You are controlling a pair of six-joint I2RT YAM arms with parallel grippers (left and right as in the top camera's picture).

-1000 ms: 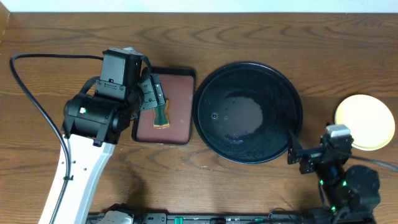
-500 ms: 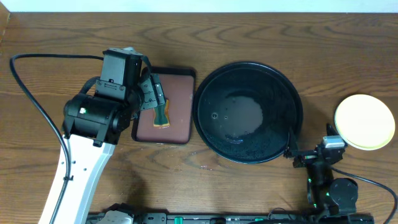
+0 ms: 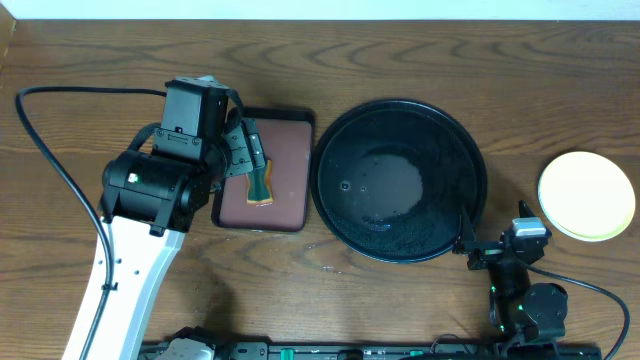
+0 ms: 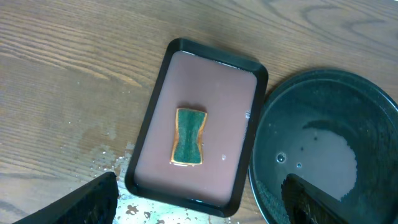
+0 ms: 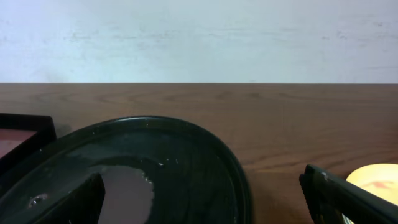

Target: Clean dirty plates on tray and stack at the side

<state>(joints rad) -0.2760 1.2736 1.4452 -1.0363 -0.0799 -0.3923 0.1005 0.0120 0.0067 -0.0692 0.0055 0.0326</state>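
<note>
two arms sit at the wooden tabletop (image 3: 400,60). the left arm rises from the near left edge and bends over the left part of the small reddish-brown tray (image 3: 290,180), its left hand (image 3: 248,155) pointing down. in the left wrist view the fingertips (image 4: 93,199) show at the bottom corners, spread wide with nothing between them, and a green sponge (image 4: 188,137) with a tan edge lies flat on the small tray beneath. the right arm is folded low at the near right edge, with its right hand (image 3: 505,250) just beside the near right rim of the black tray (image 3: 322,150) and aimed level toward the far wall. its fingers (image 5: 348,199) are also wide apart and grip nothing. the black tray lies in the middle of the tabletop, close beside the small tray, with a pale wet patch at its centre. a pale yellow plate (image 3: 587,196) rests on the tabletop to the right, apart from the black tray; the right wrist view shows a reddish mark on it, and whether other plates lie under it cannot be told.
</note>
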